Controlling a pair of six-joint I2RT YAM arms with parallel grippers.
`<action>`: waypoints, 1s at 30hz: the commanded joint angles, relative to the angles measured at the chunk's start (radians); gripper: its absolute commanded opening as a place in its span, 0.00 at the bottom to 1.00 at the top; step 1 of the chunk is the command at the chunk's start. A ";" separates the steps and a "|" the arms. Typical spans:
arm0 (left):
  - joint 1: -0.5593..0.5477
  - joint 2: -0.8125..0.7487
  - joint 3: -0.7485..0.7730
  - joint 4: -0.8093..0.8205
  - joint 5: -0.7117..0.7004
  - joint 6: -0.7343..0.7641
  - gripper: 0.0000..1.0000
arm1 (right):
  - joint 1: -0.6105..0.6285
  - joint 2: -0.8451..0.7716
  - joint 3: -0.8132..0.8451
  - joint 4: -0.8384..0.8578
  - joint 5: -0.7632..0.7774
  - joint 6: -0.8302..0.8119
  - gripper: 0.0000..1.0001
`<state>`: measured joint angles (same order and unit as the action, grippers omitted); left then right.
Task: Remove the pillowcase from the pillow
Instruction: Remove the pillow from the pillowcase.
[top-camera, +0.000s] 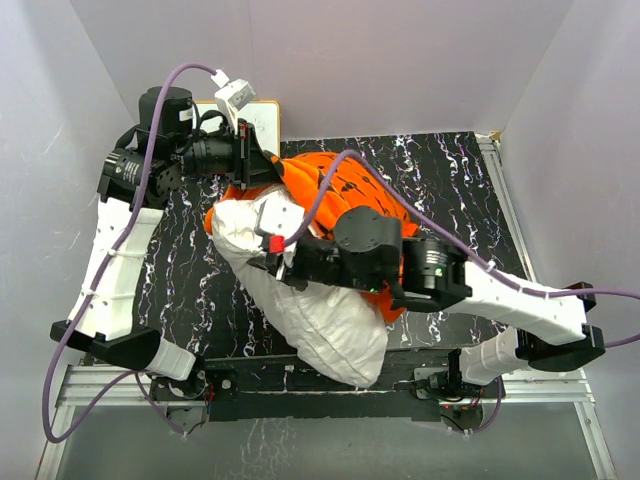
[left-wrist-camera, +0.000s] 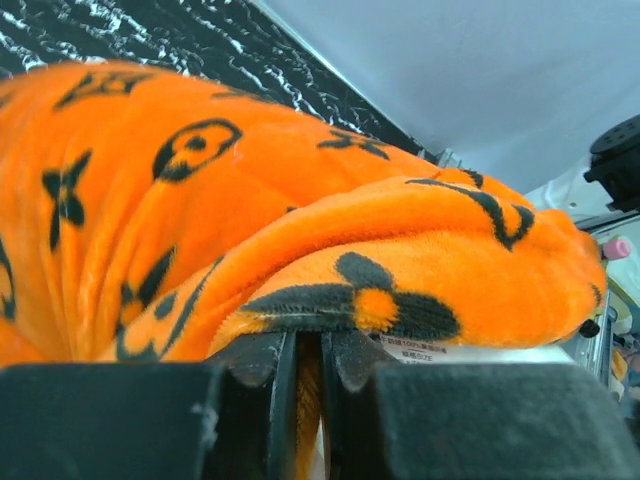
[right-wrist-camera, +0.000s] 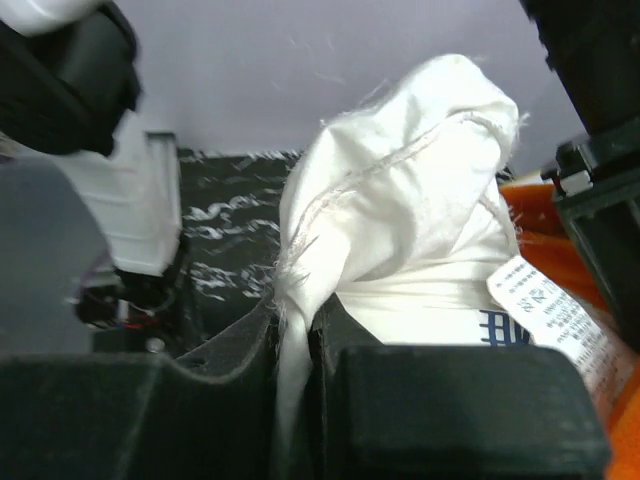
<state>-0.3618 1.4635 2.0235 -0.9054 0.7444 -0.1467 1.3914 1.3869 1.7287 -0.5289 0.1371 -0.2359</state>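
Bright orange plush pillowcase (top-camera: 352, 183) with dark monogram motifs was pinched between the closed-up left gripper (left-wrist-camera: 308, 352) fingers. Plump off-white fabric pillow (top-camera: 322, 318), near end bare on black marbled tabletop (top-camera: 195, 285), was clamped by right gripper (right-wrist-camera: 296, 345).

The pillowcase (left-wrist-camera: 110, 240) is bright orange with dark flower-and-circle motifs, the pillow (top-camera: 320, 320) plain off-white, the table (top-camera: 455, 190) black veined white.

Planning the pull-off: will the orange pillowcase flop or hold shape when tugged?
Probably floppy: the pillowcase bunches in soft folds where the left tool pinches it. Its plush nap likely grips rather than slips. Seemingly light, it lies crumpled against the pillow.
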 joint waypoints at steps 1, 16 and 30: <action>0.002 0.015 0.050 0.221 -0.034 -0.043 0.00 | 0.047 -0.032 0.128 0.164 -0.489 0.173 0.08; 0.002 -0.089 -0.495 0.374 -0.308 0.146 0.00 | 0.047 -0.182 0.183 0.476 -0.320 0.073 0.08; 0.008 -0.159 -0.515 0.297 -0.153 0.158 0.00 | 0.047 -0.091 0.039 0.089 -0.098 0.005 0.60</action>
<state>-0.3542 1.3373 1.4403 -0.6491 0.5587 0.0174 1.4372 1.2697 1.8641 -0.2283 0.0425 -0.2352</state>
